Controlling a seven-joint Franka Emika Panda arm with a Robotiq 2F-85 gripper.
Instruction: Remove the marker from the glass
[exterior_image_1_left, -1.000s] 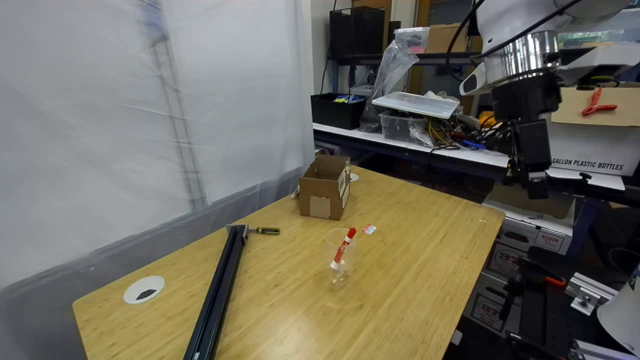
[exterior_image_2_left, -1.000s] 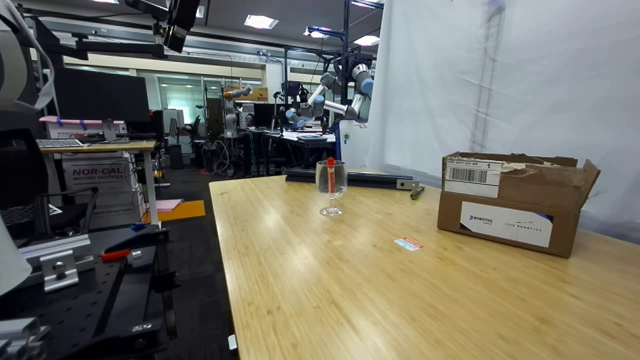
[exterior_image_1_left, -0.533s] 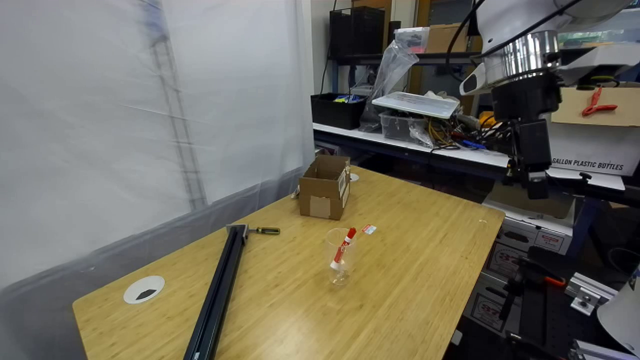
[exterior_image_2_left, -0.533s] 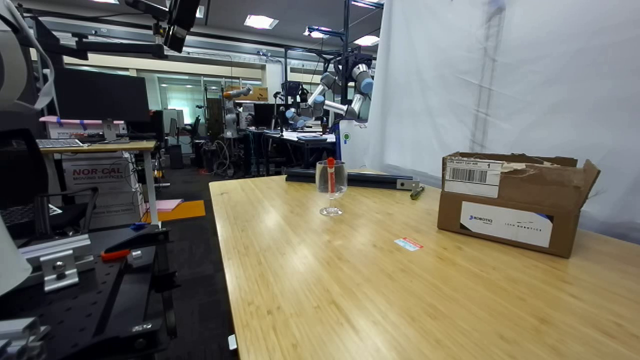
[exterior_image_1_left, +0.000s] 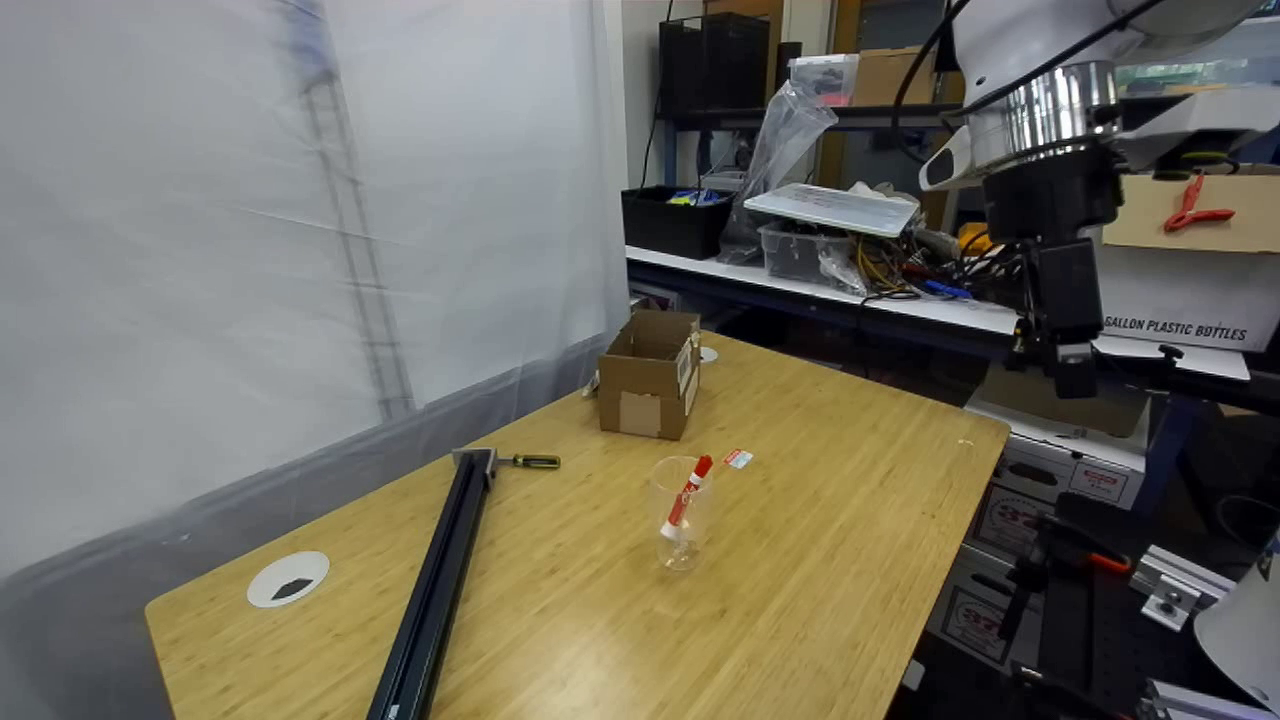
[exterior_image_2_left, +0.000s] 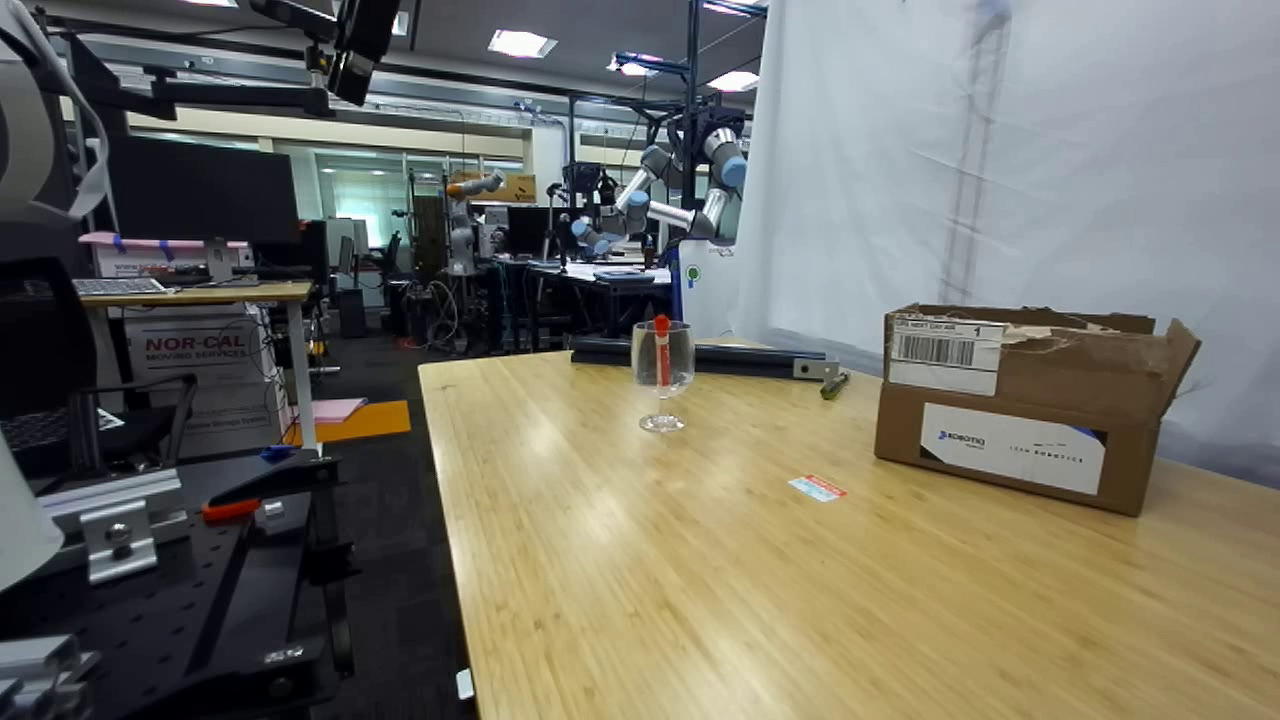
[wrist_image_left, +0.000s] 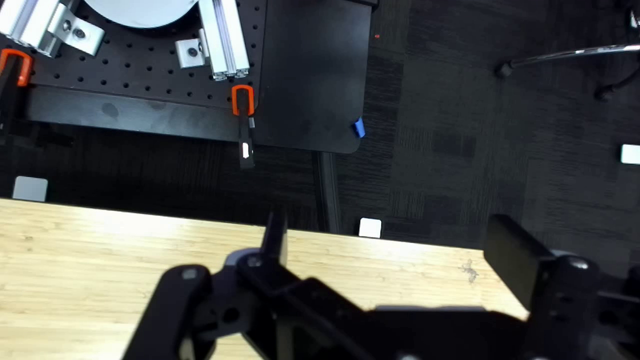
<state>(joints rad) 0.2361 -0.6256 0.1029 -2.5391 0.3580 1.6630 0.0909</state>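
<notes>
The marker (exterior_image_1_left: 686, 497), red with a white lower end, stands tilted inside the clear stemmed glass (exterior_image_1_left: 659, 505) on the wooden table. Its red top rises slightly above the rim. In an exterior view the marker (exterior_image_2_left: 663, 358) shows upright inside the bowl of the glass (exterior_image_2_left: 661, 423). My gripper (exterior_image_1_left: 1056, 372) hangs in the air, apart from the glass and well to its left in that exterior view. In the wrist view the gripper (wrist_image_left: 386, 235) has its fingers wide apart with nothing between them, over the table's edge. The marker and the glass are out of the wrist view.
An open cardboard box (exterior_image_1_left: 640, 385) stands on the table, beyond the glass. A long black rail (exterior_image_1_left: 435, 585) lies on the table near a screwdriver (exterior_image_1_left: 535, 461). A small red-white label (exterior_image_2_left: 817, 488) lies flat. Orange-handled clamps (wrist_image_left: 243, 100) sit on the black robot base.
</notes>
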